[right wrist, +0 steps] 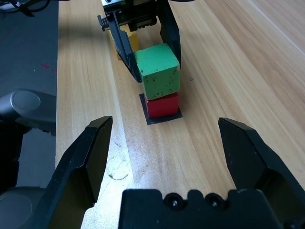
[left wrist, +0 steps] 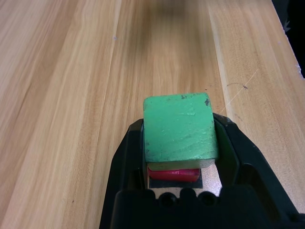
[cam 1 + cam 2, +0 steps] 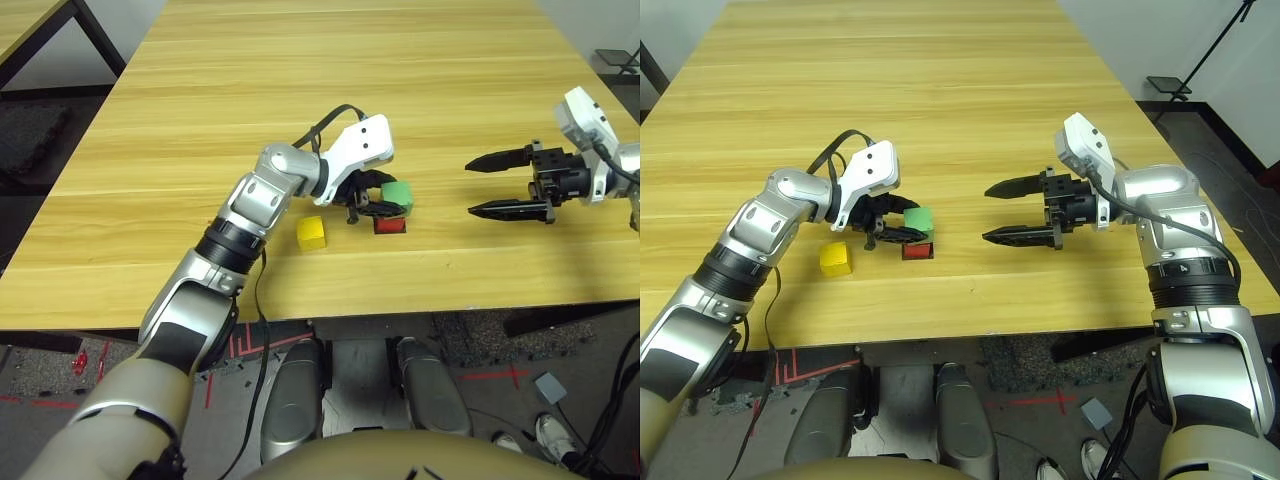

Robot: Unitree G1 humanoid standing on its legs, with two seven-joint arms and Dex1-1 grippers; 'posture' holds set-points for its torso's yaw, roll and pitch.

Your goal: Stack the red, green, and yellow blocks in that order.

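Wood table (image 3: 300,90): scuffed green block (image 1: 157,69) atop red block (image 1: 162,105).

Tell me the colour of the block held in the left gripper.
Green: the green block, sitting on the red block, shows best in the right wrist view.

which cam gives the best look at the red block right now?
Right wrist view: the red block shows its whole front face, sitting on the black marker under the green block. Left wrist view shows just a red sliver beneath the green. The head views show it small, beside the left claw.
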